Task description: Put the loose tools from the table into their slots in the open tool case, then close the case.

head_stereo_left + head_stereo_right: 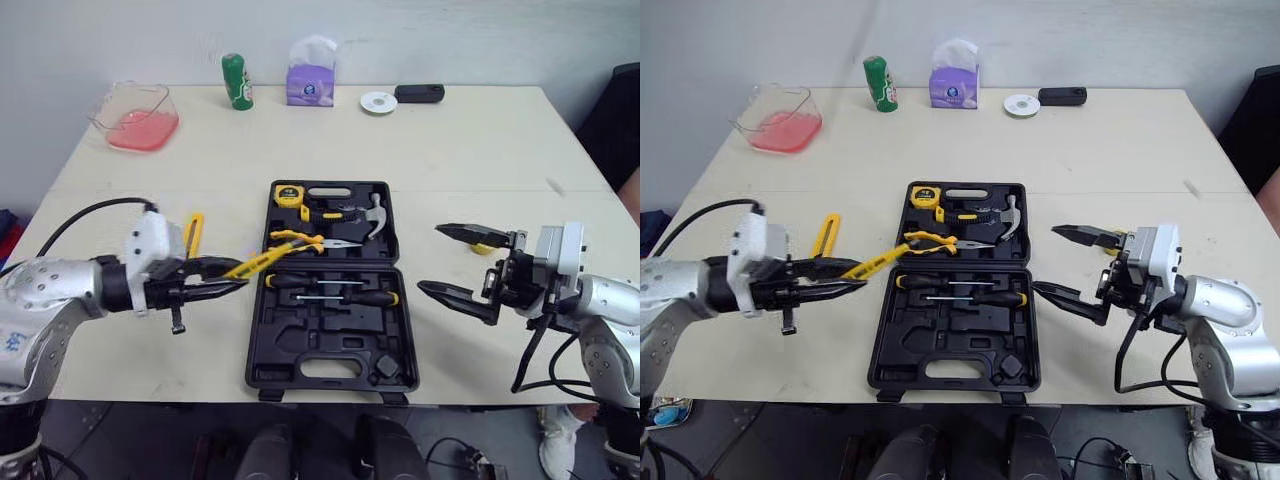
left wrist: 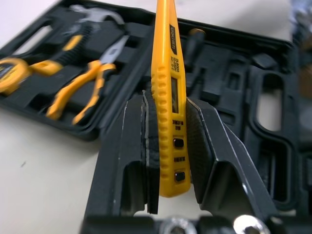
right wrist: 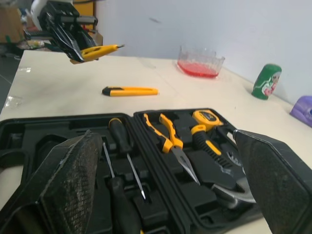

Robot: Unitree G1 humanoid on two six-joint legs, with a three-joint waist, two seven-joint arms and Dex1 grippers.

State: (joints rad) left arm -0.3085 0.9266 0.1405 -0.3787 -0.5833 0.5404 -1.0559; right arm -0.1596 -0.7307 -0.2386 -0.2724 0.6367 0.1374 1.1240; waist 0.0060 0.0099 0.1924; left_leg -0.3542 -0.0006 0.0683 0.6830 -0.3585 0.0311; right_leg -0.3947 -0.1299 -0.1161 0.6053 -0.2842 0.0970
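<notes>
Left claw (image 1: pixel 238 283) clamped on a yellow tester pen (image 1: pixel 262 260), held beside the open tool case (image 1: pixel 300 345).

The pen sits flat between the two black fingers (image 2: pixel 134 146) and juts out past them, held above the counter (image 1: pixel 450 150) with its tip pointing at the case's left edge, near the hinge line. The right claw (image 1: pixel 430 258) hovers off the case's right side, its fingers spread wide with nothing between them. Inside the case, the far half holds a tape measure (image 1: pixel 288 195), a hammer (image 1: pixel 355 213) and pliers (image 1: pixel 310 240). The near half holds two screwdrivers (image 1: pixel 330 290) above some unfilled slots. A yellow utility knife (image 1: pixel 194 233) lies loose on the counter left of the case, just behind the left claw.
</notes>
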